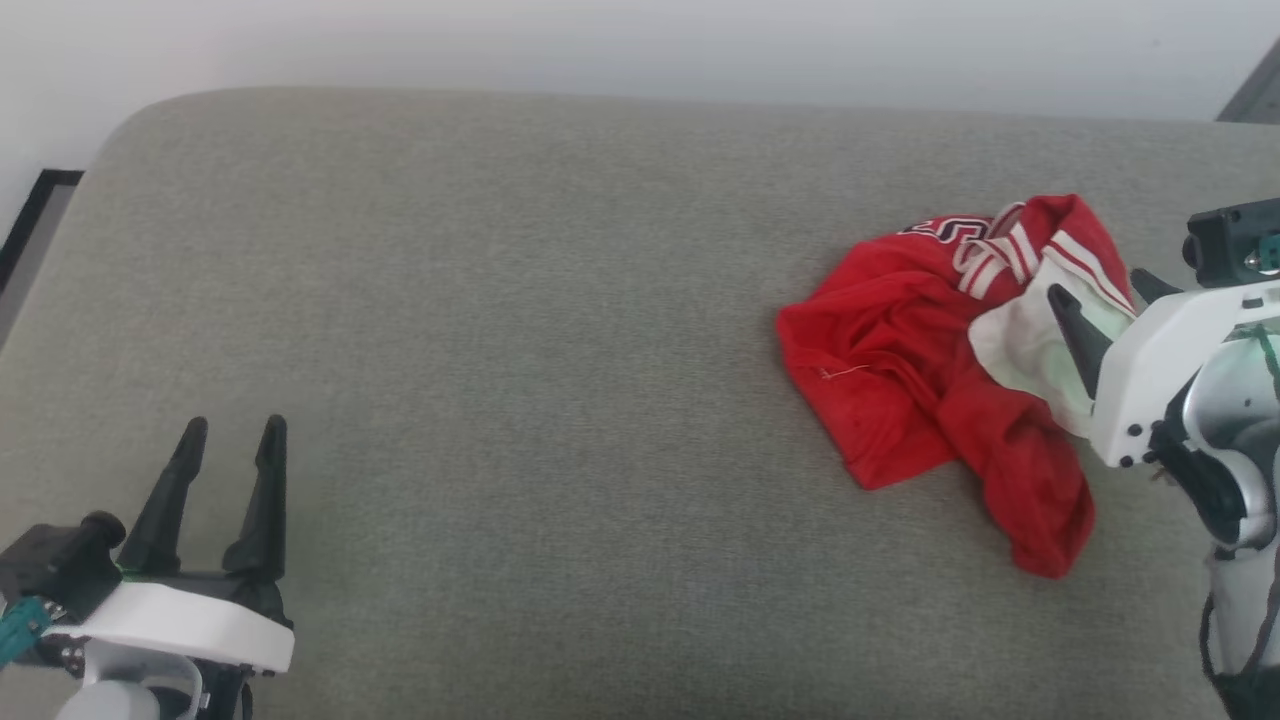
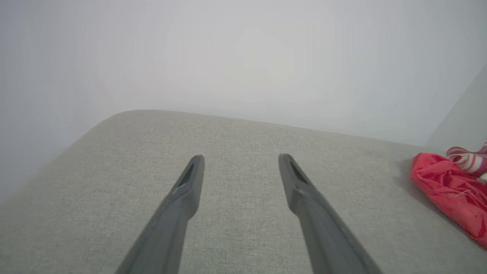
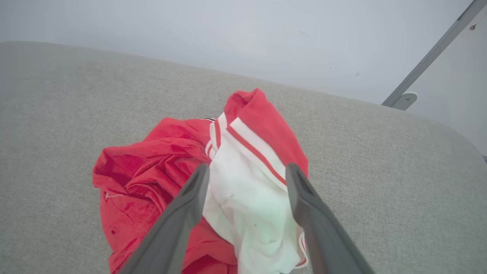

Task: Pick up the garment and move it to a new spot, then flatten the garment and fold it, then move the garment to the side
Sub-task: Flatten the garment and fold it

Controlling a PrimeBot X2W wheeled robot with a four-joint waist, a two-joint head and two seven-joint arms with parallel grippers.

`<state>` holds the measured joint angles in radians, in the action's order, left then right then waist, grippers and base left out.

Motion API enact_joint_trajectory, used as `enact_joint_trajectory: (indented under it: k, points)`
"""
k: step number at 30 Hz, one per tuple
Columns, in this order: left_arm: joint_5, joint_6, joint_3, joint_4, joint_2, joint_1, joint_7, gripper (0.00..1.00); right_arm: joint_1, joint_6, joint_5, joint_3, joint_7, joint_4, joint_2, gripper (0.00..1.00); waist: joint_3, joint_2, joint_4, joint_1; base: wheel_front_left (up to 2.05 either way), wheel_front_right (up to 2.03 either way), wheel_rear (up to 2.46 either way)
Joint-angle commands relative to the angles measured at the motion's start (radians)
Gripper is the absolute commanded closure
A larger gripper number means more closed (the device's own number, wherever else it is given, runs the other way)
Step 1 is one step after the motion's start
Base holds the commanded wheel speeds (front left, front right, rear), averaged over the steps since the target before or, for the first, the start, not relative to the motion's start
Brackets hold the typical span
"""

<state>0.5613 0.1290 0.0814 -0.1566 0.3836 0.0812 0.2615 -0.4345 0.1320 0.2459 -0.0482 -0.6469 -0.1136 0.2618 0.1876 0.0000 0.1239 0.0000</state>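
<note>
"Right pincer [image 3: 247,169]: gripping anything?"
"No. It gaped astride the white panel of the crumpled red-and-white jersey garment [image 1: 900,380] at the grey fabric worktop's [image 1: 500,300] right end; the open left pincer [image 1: 235,425] sat well apart."

1. A bare indoor test room of the lab or studio sort is suggested, rather than a lived-in home.
2. A wide worktop [image 1: 500,300] covered in grey woven fabric, with rounded corners, is seen across the head view.
3. A plain white wall [image 1: 640,40] is seen behind it, along the top of the frame.
4. A slanted grey metal bar [image 3: 430,57] with a round foot plate [image 3: 404,99] is seen at the upper right of the right wrist view.
</note>
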Motion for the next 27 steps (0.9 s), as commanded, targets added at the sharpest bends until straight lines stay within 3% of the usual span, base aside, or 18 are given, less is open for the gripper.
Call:
enact_joint_trajectory:
  k: [1, 5, 14, 20, 27]
  points:
    - [0.022, 0.002, 0.013, -0.004, 0.017, 0.024, 0.004, 0.00, 0.020, -0.002, -0.006, 0.003, 0.023, 0.029, -0.011, 0.00, -0.005, 0.0000, -0.017, 0.0000, 0.00, 0.00, 0.00]
    - [0.042, 0.002, 0.041, 0.001, 0.048, 0.042, 0.004, 0.00, 0.036, -0.002, -0.015, 0.017, 0.078, 0.076, -0.030, 0.00, -0.008, 0.0000, -0.039, 0.0000, 0.00, 0.00, 0.00]
    - [0.123, 0.002, 0.151, -0.019, 0.165, 0.123, 0.004, 0.00, 0.100, -0.002, -0.092, 0.027, 0.344, 0.120, -0.101, 0.00, -0.022, 0.0000, -0.124, 0.0000, 0.00, 0.00, 0.00]
    - [0.197, 0.002, 0.291, -0.038, 0.264, 0.212, 0.003, 0.00, 0.143, -0.002, -0.163, 0.011, 0.503, 0.089, -0.159, 0.00, -0.030, 0.0000, -0.187, 0.0000, 0.00, 0.00, 0.00]
    - [0.285, 0.002, 0.444, -0.002, 0.361, 0.339, -0.070, 0.00, 0.180, -0.002, -0.207, -0.027, 0.625, 0.037, -0.204, 0.00, -0.022, 0.0000, -0.263, 0.0000, 0.00, 0.00, 0.00]
